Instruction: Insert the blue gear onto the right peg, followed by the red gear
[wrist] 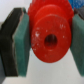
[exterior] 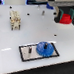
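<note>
Gripper fingers clamp the red gear; tilt could jam it beside the blue gear

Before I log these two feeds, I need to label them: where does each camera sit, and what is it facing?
Exterior view: off the arm, above, looking down on the white table, the grey plate carrying the blue gear; the arm shows at the exterior view's right, holding the red gear.
Wrist view: on the wrist, looking along the fingers, clamped on the red gear.
Shared: the red gear.
</note>
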